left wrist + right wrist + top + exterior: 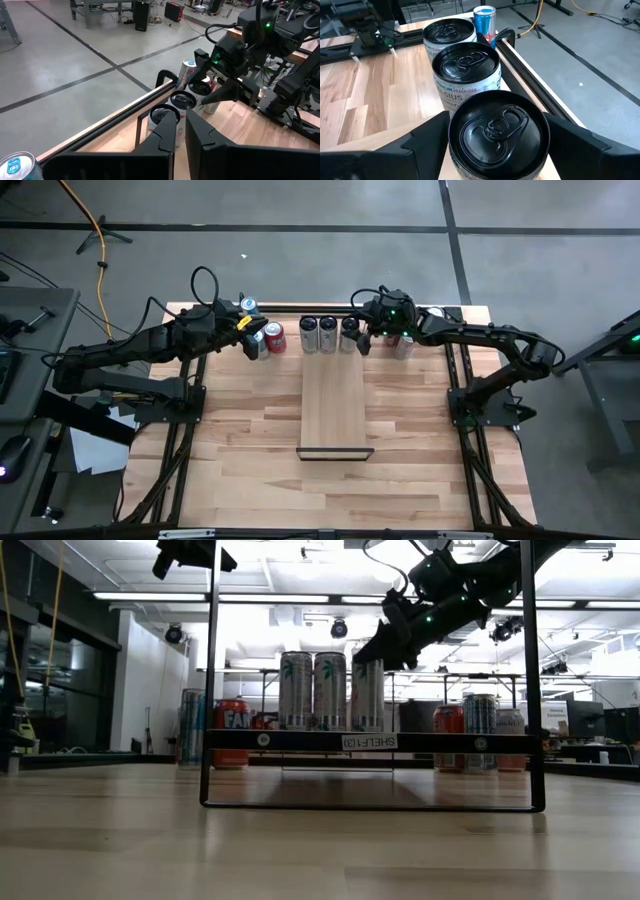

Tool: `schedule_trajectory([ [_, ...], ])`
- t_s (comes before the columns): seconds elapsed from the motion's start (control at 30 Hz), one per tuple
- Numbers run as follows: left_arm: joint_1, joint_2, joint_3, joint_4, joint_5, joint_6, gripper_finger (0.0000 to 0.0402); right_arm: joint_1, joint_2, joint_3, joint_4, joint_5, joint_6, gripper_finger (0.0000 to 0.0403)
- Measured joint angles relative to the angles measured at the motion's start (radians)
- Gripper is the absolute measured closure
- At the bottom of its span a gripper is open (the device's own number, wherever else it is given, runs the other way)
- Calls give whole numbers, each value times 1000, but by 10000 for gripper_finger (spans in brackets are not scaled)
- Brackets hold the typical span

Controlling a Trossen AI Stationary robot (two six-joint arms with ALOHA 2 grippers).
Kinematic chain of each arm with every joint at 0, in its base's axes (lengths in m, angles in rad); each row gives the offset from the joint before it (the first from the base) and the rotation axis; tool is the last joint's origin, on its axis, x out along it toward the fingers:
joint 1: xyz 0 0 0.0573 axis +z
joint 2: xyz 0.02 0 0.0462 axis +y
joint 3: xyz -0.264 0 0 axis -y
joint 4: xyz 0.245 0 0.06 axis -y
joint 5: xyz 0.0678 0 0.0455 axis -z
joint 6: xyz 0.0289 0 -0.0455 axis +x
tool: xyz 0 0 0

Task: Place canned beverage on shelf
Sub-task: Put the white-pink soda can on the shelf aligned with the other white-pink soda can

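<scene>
The shelf [334, 406] runs lengthwise from its near end frame toward the far table edge, and all the cans on it stand upright at that far end, none on the bare plank nearer the camera. Three silver cans stand there in a row across the shelf's width. The right-hand can [495, 134] of that row sits between the fingers of the right gripper [357, 338], whose jaws stand spread on either side of it; whether the pads press the can or have just let go cannot be told (the wrist view shows gaps that could go either way). The can's long axis is vertical, the gripper reaching it from the shelf's right side, so the right arm is plainly the nearer one. The middle can [465, 75] touches or nearly touches it, which leaves little room on that side. Left of the shelf's far end, the left gripper [248, 340] waits clenched well above the loose cans, holding nothing visible.
</scene>
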Motion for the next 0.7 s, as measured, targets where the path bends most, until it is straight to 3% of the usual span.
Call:
schedule_trajectory([
  [0.7,0,0,0,0,2,1,402,0,1,-2,43,-1,-5,111],
])
